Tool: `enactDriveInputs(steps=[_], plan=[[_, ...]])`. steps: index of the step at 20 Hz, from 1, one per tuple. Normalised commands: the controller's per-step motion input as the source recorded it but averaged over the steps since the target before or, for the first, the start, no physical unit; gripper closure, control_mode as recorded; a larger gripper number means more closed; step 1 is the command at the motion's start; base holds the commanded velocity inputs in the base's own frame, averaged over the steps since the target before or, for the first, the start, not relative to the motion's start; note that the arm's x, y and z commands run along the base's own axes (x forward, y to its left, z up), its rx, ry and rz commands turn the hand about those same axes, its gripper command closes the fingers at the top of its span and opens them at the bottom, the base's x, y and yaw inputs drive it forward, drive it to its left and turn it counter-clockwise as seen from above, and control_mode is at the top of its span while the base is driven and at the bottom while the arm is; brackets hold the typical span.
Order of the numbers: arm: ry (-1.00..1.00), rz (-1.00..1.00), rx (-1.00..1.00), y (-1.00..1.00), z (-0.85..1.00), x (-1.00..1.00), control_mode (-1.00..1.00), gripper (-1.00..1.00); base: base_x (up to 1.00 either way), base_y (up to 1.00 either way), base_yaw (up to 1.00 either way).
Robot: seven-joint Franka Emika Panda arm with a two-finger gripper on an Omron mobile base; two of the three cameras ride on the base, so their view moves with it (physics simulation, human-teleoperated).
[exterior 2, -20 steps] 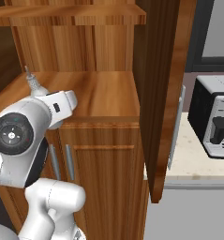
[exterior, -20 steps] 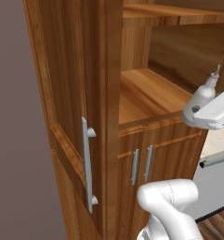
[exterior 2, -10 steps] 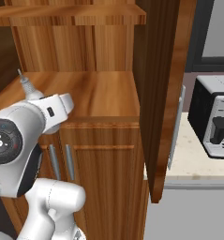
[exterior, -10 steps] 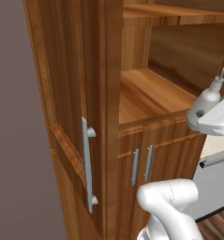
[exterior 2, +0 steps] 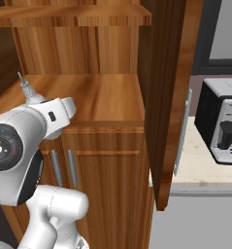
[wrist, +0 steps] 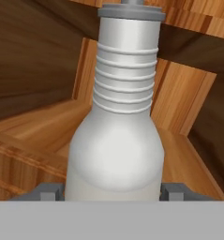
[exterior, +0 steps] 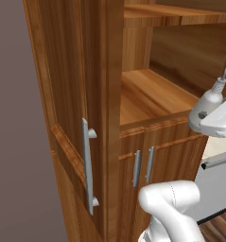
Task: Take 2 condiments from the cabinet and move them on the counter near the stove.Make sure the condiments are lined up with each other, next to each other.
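the whitish pear-shaped bottle (wrist: 115, 136) stands between the two dark fingertips (wrist: 48, 191) of the tool (wrist: 112, 191) in the hand view, its ribbed neck and grey cap rising toward the top of that view, and the tips sit against its lower body on either side, so the tool is pinching the bottle. in the left base view the same bottle (exterior: 210, 99) shows at the right edge, its thin pointed nozzle upward, just above the white hand of the arm and in front of the open middle compartment of the cabinet (exterior: 109, 94). in the right base view the bottle's nozzle and shoulder (exterior 2: 29, 94) rise above the white wrist at the left, over the front part of the wooden shelf (exterior 2: 103, 97). the bottle looks lifted clear of the shelf board, though its base is hidden by the hand. the long cabinet door (exterior 2: 168, 92) stands swung open to the right, with its silver bar handle (exterior 2: 182, 131) along the edge. beyond the door a beige speckled surface (exterior 2: 197, 165) carries a black and silver coffee machine. below the shelf, two small doors bear short silver handles (exterior: 143, 165).
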Motion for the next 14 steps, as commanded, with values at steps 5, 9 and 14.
enactDriveInputs(steps=[5, 9, 14], plan=[[0.00, 0.00, 0.00, 0.00, 0.00, 0.00, -1.00, 1.00, 0.00, 0.00, 0.00], [0.00, 0.00, 0.00, 0.00, 0.00, 0.00, -1.00, 1.00, 0.00, 0.00, 0.00], [0.00, 0.00, 0.00, 0.00, 0.00, 0.00, 1.00, 1.00, -0.11, 0.00, -0.01]])
